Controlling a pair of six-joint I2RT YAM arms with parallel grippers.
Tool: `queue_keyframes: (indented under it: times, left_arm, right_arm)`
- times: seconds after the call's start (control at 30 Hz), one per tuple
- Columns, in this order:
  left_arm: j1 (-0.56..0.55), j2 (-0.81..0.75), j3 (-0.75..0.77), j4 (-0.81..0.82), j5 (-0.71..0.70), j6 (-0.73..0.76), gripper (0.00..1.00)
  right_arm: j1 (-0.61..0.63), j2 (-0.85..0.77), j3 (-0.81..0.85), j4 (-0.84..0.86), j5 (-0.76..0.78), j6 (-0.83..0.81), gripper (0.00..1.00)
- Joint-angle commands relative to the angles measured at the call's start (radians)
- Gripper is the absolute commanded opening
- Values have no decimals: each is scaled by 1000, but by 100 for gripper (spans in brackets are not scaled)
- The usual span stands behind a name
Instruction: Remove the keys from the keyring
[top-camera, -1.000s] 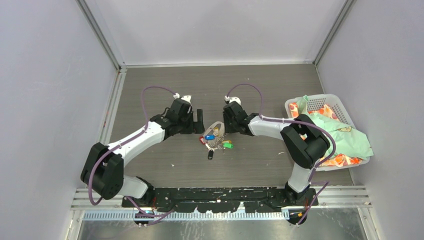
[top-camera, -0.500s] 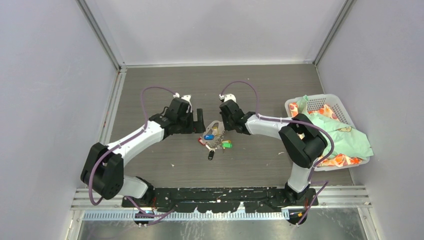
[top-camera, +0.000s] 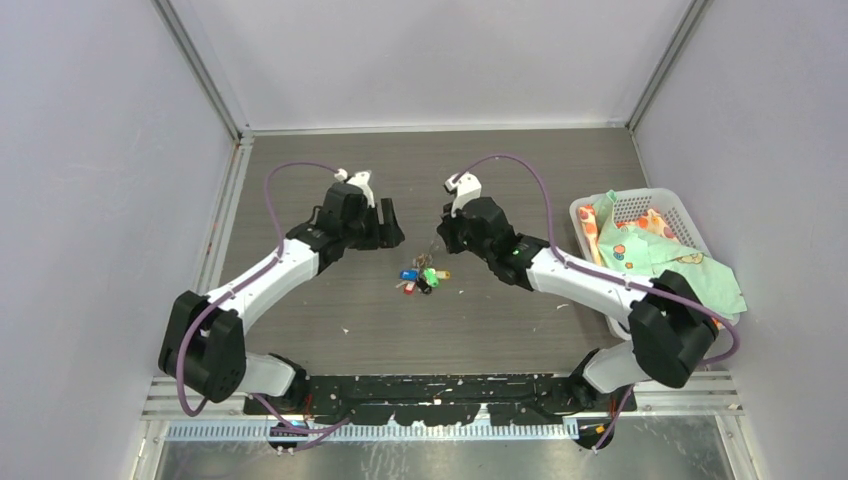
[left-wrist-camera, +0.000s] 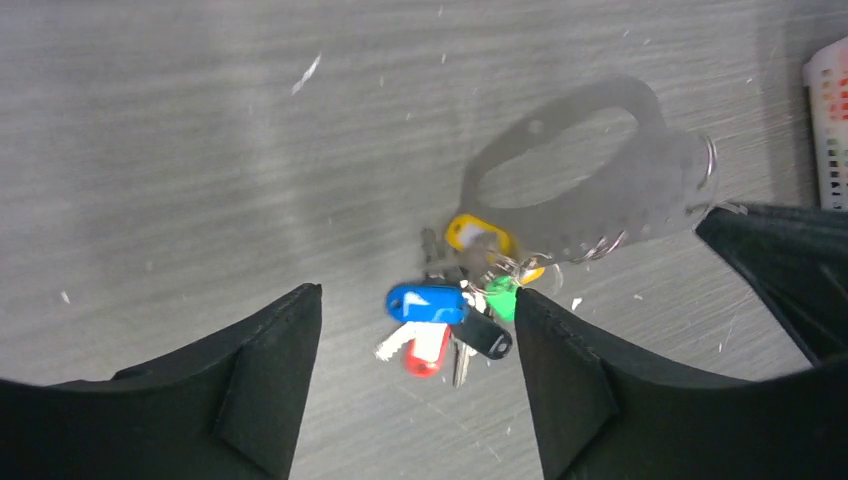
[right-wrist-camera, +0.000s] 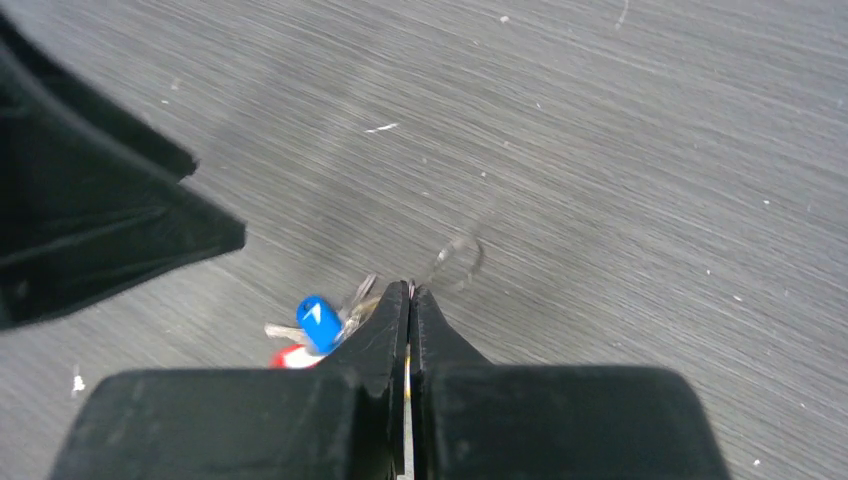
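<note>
The keyring (left-wrist-camera: 600, 190) is a flat grey plate with an oval cutout, blurred in the left wrist view. Several keys (top-camera: 420, 278) hang bunched from its edge just over the table: blue (left-wrist-camera: 428, 302), red (left-wrist-camera: 428, 350), green (left-wrist-camera: 503, 297), yellow (left-wrist-camera: 475, 232) and a black one (left-wrist-camera: 483, 338). My right gripper (top-camera: 445, 240) is shut on the plate's edge, seen as a thin strip between its closed fingers (right-wrist-camera: 409, 290), with the blue key (right-wrist-camera: 320, 322) beside them. My left gripper (top-camera: 385, 225) is open and empty, its fingers (left-wrist-camera: 270, 370) spread on either side of the keys, apart from them.
A white basket (top-camera: 640, 205) with a green and orange patterned cloth (top-camera: 680, 265) stands at the right edge. Grey walls close in the table on three sides. Small white specks lie on the dark wood-grain table (top-camera: 330, 180).
My right gripper has lifted the keyring plate off the table and the keys have gathered into a hanging bunch. The right elbow swung out right. My left gripper has drawn back slightly.
</note>
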Motion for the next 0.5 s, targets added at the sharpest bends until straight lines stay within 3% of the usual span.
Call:
queue_keyframes:
  times: [0.0, 0.07, 0.27, 0.47]
  left_arm:
    - [27, -48, 24, 218, 94, 106, 67]
    - [28, -58, 23, 275, 126, 141, 62]
    - [32, -103, 26, 315, 249, 226, 60]
    - [33, -158, -14, 347, 263, 252, 60]
  right_arm:
    - [8, -80, -14, 110, -87, -32, 1]
    - [9, -108, -6, 108, -112, -40, 1]
    - [11, -158, 45, 55, -147, -66, 1]
    - [11, -215, 87, 3, -321, -72, 1]
